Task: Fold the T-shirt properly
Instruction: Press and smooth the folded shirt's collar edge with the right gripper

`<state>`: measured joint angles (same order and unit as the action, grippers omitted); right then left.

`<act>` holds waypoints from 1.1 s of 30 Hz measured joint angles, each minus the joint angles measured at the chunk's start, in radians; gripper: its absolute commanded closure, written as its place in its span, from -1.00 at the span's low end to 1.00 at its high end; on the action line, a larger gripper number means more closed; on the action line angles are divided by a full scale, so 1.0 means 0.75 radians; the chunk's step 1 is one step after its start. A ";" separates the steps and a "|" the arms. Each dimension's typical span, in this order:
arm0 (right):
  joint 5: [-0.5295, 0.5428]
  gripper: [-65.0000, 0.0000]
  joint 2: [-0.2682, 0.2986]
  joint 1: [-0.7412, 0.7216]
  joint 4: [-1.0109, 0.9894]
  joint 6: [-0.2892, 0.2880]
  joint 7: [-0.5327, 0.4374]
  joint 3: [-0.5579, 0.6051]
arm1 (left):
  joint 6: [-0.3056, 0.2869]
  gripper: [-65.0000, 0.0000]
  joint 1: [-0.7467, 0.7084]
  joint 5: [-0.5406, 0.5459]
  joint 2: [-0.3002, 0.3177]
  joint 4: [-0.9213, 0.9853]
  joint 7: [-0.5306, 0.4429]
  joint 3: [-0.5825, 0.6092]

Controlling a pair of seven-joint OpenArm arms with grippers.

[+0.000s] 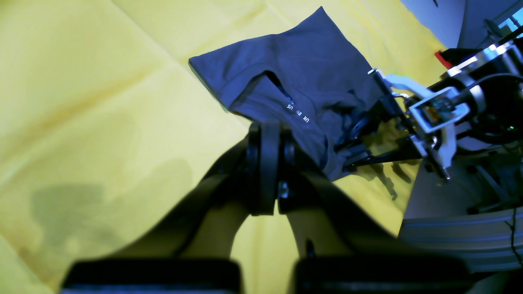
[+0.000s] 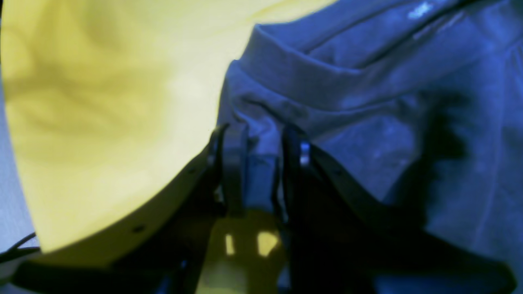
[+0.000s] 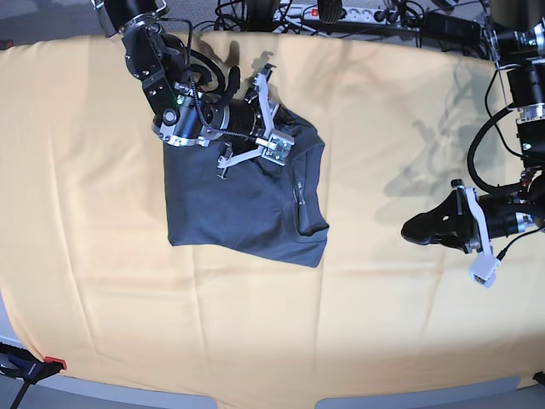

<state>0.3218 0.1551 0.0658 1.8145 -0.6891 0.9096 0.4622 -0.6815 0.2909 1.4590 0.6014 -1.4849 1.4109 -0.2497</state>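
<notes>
The dark slate-blue T-shirt (image 3: 238, 204) lies folded into a rough rectangle on the yellow cloth, left of centre, with its collar (image 3: 300, 192) toward the right. The white neck label (image 1: 297, 113) shows in the left wrist view. My right gripper (image 3: 285, 141) sits at the shirt's far right corner. In its own view the fingers (image 2: 233, 163) stand close on either side of a bunched fold of the T-shirt (image 2: 388, 122) near the collar band. My left gripper (image 3: 409, 228) hovers shut and empty over bare cloth, well to the right of the shirt; the left wrist view shows its fingers (image 1: 269, 163) pressed together.
The yellow tablecloth (image 3: 409, 324) covers the whole table. A power strip and cables (image 3: 358, 13) run along the far edge. A small red clamp (image 3: 53, 364) sits at the near left corner. The right arm's body (image 3: 170, 94) reaches in from the far left.
</notes>
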 measured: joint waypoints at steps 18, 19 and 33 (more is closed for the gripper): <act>0.334 0.47 -0.178 -0.038 -0.010 -0.005 0.024 -0.002 | 0.000 1.00 0.001 0.001 -0.001 0.000 0.000 0.000; 0.330 0.13 -0.187 -0.040 -0.010 -0.005 0.022 -0.002 | 0.000 1.00 0.001 0.000 0.000 0.000 0.000 0.000; 0.131 1.00 -0.143 -0.400 0.136 0.039 0.138 -0.105 | 0.045 1.00 0.003 -0.001 0.000 -0.037 0.001 0.000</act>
<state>0.4198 0.0479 -0.2340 1.9163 -0.6601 1.0134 0.3836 -0.6479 0.2928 1.4582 0.6014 -1.5127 1.4113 -0.2497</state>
